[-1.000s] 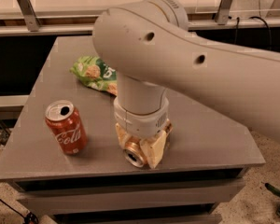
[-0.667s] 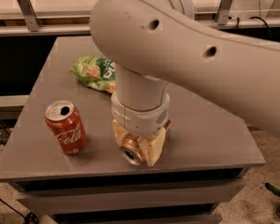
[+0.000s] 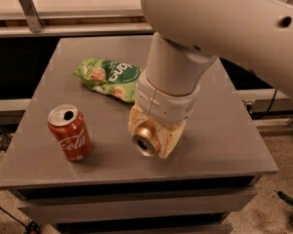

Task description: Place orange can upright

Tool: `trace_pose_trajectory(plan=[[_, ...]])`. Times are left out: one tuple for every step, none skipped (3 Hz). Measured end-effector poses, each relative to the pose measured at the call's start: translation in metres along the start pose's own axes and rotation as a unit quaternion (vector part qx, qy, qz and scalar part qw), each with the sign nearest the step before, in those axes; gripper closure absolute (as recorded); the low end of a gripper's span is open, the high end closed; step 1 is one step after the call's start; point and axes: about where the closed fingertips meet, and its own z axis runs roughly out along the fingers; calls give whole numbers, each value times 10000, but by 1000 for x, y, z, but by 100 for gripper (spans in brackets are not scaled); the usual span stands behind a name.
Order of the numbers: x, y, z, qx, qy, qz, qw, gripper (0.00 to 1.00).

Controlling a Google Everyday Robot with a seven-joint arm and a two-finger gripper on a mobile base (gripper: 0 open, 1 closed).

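So the orange can (image 3: 148,139), a shiny copper-orange metal drink can with a silver top, is not standing up; it is tipped over on its side, and its round silver top points toward the front edge of the flat grey square table (image 3: 219,130). It sits low over the front middle of the table, and I cannot tell if it touches the top. The two-finger gripper (image 3: 151,143) is right there around it, pointing down from above. Its pale tan fingers (image 3: 170,137) are closed in against the two sides of the orange can and have hold of it. Above the gripper is a thick white round wrist (image 3: 168,84), and the big white robot arm (image 3: 224,18) goes up and off to the right. To the left, well apart from the gripper, a red cola can with white writing (image 3: 71,136) stands up straight with its top open. Behind, near the wrist, a crinkly green snack bag (image 3: 109,76) lies flat on the table
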Motion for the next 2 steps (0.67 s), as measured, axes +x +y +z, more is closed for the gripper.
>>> trace_pose_trajectory(plan=[[0, 0, 0, -1, 6, 10, 10000, 100], [16, 7, 4, 240, -440, 451, 9977, 100]])
